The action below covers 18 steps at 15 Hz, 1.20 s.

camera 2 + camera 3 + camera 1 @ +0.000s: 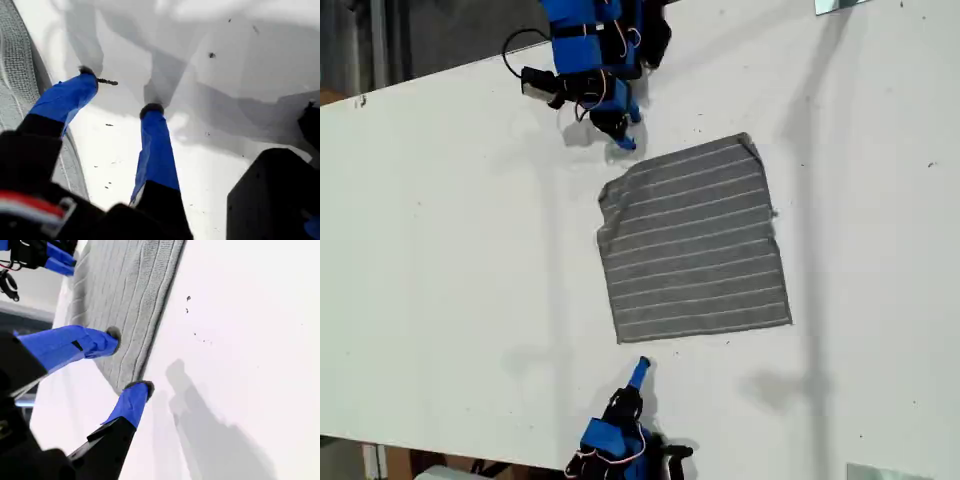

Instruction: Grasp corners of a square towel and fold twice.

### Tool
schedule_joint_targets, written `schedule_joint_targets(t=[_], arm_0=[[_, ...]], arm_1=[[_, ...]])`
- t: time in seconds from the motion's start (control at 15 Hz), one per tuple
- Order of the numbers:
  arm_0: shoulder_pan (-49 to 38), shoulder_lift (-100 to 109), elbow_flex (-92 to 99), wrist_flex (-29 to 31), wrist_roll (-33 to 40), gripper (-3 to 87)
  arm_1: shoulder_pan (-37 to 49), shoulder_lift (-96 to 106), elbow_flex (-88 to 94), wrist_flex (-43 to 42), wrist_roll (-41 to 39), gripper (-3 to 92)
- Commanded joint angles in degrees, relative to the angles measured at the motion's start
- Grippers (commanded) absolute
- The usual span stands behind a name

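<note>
Grey cloth, thin white stripes: towel (695, 245), one item, lying flat and unfolded on white table (450, 250), roughly centre, a bit toward exterior view's right. Edges slightly skewed; stripes run approx. across exterior view. Corner toward exterior view's upper left (607, 192) is a little rumpled.

Gripper 1: my first gripper (120, 91), judged to be the arm at exterior view's top (620, 135). Fingers spread apart, nothing between them, over bare table. Towel edge (15, 75) lies just beside one finger, not yet inside the jaws. Rumpled corner is the nearest one to it.

Gripper 2: my second gripper (128, 360), judged to be the arm at exterior view's bottom (640, 372). Fingers spread, holding nothing. Towel (130, 290) runs away from the tips toward the other arm; nearest corner (620, 338) sits about between the two fingers. Contact w/ cloth: can't tell.

Key relation: each arm has one corner on the towel's exterior-view-left edge, so that edge is prob. the one to lift; second gripper is better lined up.

Containers: none in view.
</note>
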Motion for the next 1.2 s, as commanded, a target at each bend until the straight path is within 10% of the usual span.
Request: schedule_joint_targets(t=[0.0,0.47,0.67,0.8,1.13], arm_0=[[-30.5,0.4,-1.8,0.1,-17.6,18.5],[-28.4,0.6,-1.0,-2.4,-21.0,19.2],[-29.4,-9.1,-1.9,-10.2,-18.6,21.3],[-29.4,-4.1,-1.0,-7.1,-18.5,20.5],[-29.5,0.3,-0.2,-4.3,-18.0,20.1]], arm_1=[[1.7,54.1,8.1,11.3,-18.0,34.1],[-2.0,45.7,5.4,5.5,-19.5,34.3],[-16.4,-21.7,-45.4,22.0,-13.9,36.9],[-25.8,-32.7,-60.5,31.0,-7.4,36.8],[-45.7,-54.3,-69.4,17.4,6.2,36.4]])
